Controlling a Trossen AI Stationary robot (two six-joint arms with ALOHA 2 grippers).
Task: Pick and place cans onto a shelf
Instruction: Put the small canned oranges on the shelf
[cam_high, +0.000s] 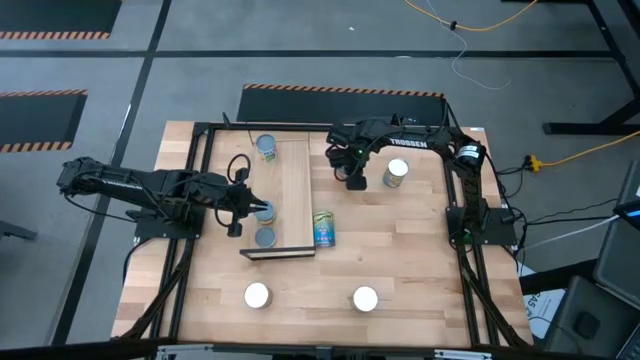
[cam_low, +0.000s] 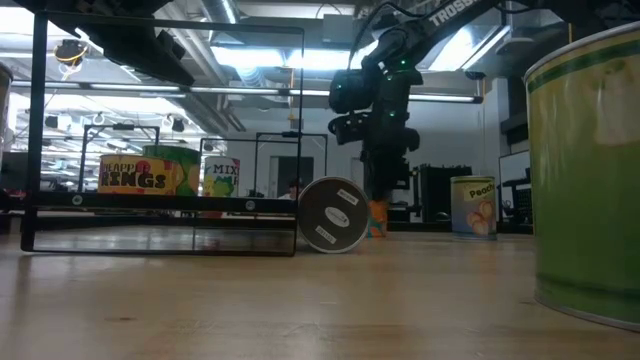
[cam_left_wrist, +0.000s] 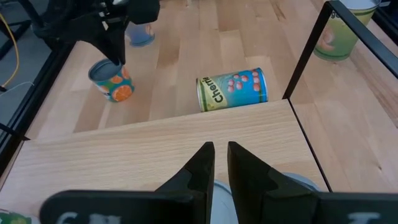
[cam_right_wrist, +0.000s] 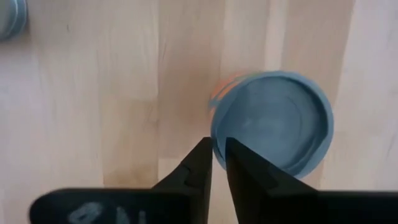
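Observation:
The light-wood shelf (cam_high: 298, 190) lies mid-table with its dark edge toward the near side. Three cans stand along its left side: one at the far end (cam_high: 266, 147), one (cam_high: 264, 212) under my left gripper, and one (cam_high: 265, 237) near the dark edge. My left gripper (cam_left_wrist: 221, 149) is shut just over the middle can's top (cam_left_wrist: 292, 183). My right gripper (cam_right_wrist: 218, 146) is slightly open and points down at the rim of an orange-labelled can (cam_right_wrist: 273, 124) that stands on the table right of the shelf. A blue-and-yellow can (cam_high: 324, 228) lies on its side beside the shelf. My left gripper reaches from the table's left, slanting down, with its shut fingers over the can's top. I cannot tell whether they touch it. My right gripper comes from above, pointing down, with its tips at the can's rim (cam_right_wrist: 214, 140). I cannot tell whether they touch it.
A white-topped can (cam_high: 397, 172) stands right of my right gripper. Two more white-topped cans (cam_high: 257, 295) (cam_high: 365, 298) stand near the table's front. A black frame (cam_high: 200, 130) borders the work area. The right half of the shelf is bare wood.

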